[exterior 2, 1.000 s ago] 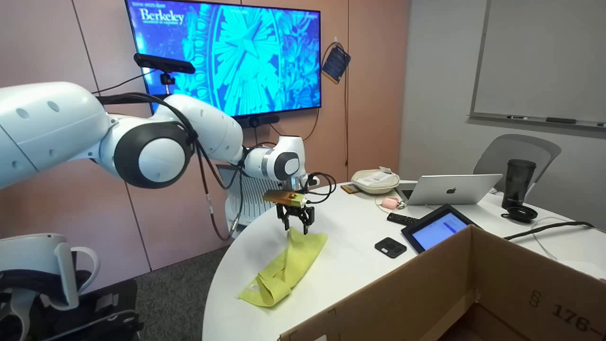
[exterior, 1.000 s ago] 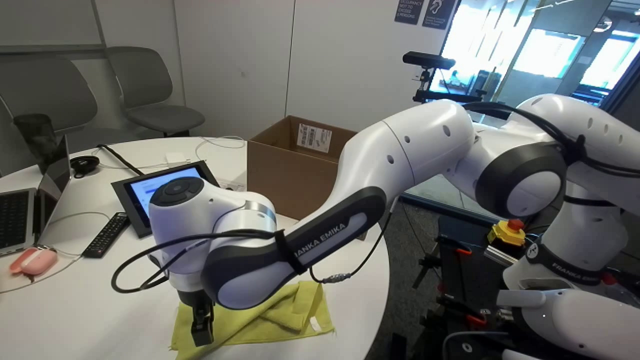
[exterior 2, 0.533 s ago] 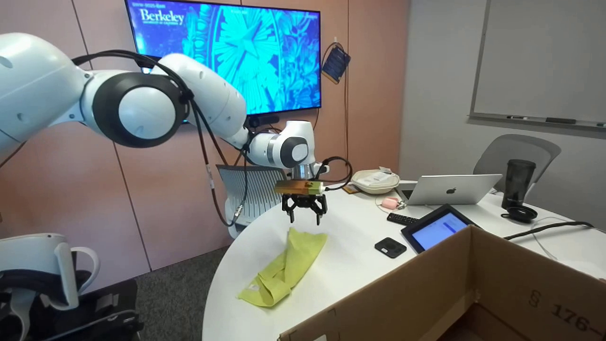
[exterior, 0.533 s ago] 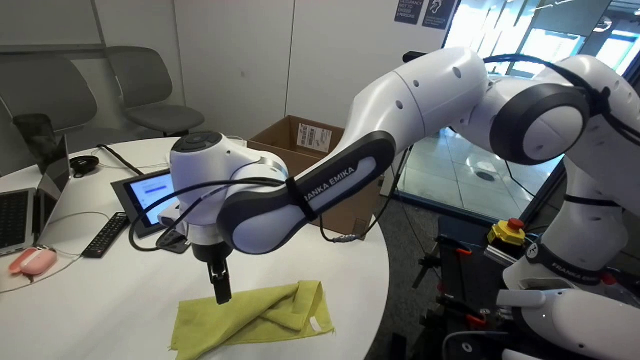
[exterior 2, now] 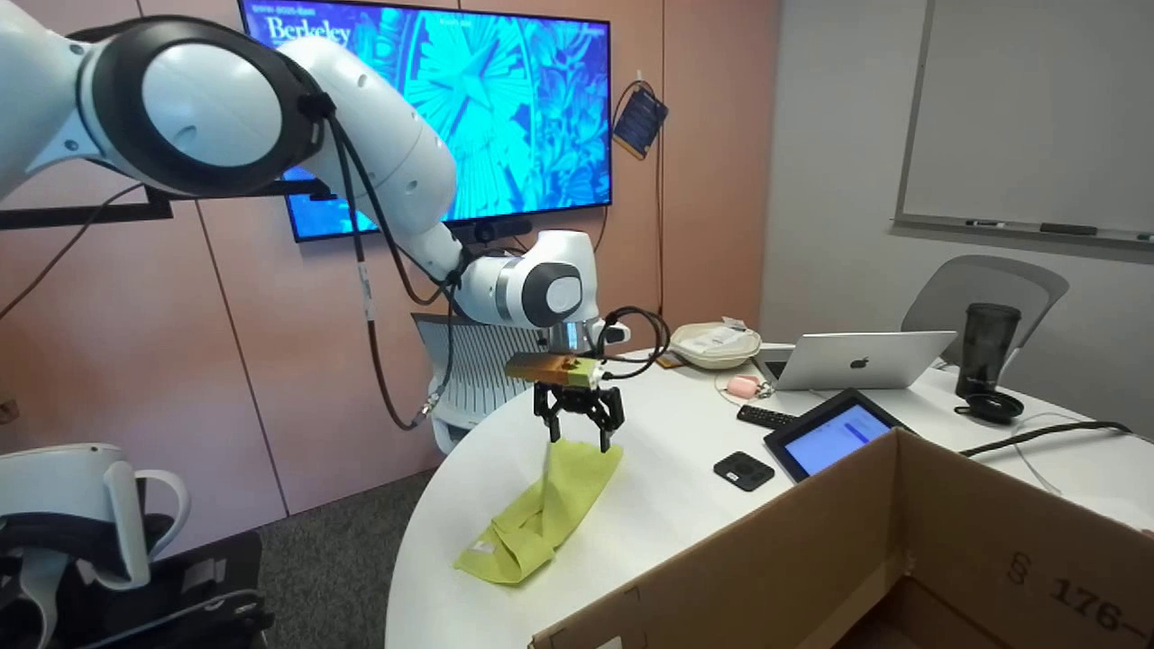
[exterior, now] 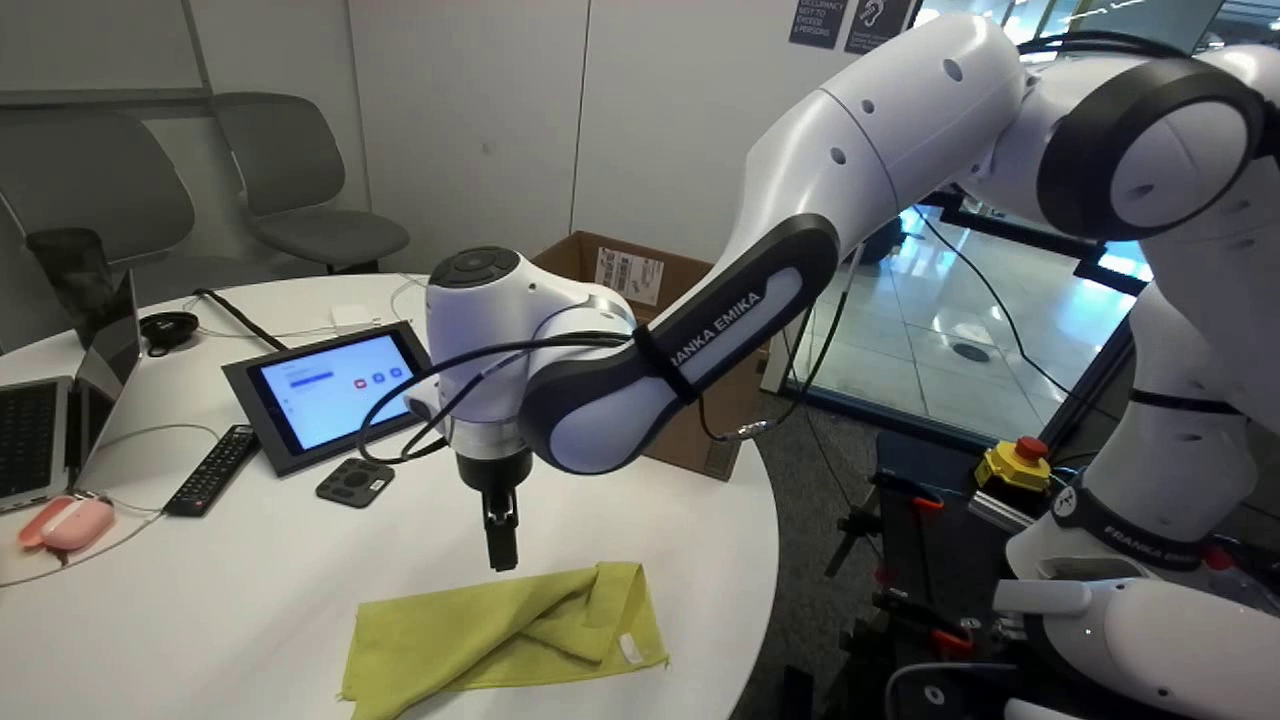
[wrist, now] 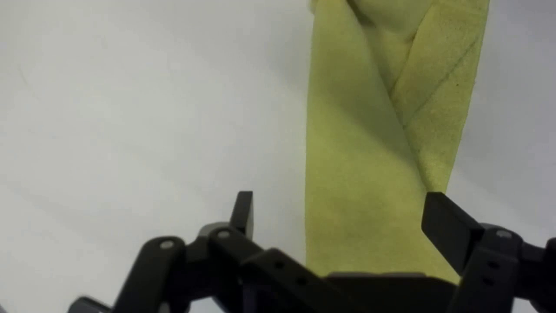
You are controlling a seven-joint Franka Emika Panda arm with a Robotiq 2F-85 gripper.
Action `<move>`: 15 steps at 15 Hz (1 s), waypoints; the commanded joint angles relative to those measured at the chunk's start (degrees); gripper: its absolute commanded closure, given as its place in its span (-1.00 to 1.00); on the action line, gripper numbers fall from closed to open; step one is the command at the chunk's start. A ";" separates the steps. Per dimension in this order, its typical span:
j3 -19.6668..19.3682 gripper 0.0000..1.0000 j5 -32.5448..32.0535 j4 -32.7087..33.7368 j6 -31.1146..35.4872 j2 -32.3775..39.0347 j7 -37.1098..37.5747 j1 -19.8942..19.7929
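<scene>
End effector [wrist: 339, 204] spread wide, empty, near green cloth [exterior: 490, 628]; white tag [exterior: 629, 649] in both exterior views only

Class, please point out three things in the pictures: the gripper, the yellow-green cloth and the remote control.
Gripper [wrist: 340, 206]: wrist view, midway between its open fingertips.
Yellow-green cloth [exterior: 492, 630]: an exterior view, near its folded middle.
Remote control [exterior: 212, 470]: an exterior view, middle of its buttoned face.

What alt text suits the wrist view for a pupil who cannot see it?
A folded yellow-green cloth lies on a white tabletop, running down from the top edge. At the bottom, the black tool stands open, gripping nothing.
</scene>
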 commanded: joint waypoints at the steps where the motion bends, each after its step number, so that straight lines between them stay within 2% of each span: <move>1: -1.85 -1.00 -0.94 -13.69 4.01 -8.50 11.76 -0.03; 8: -5.06 -1.00 1.13 -32.06 5.43 -18.11 30.27 -0.62; 15: -3.24 -1.00 10.80 -33.78 2.71 -17.97 45.11 -0.55</move>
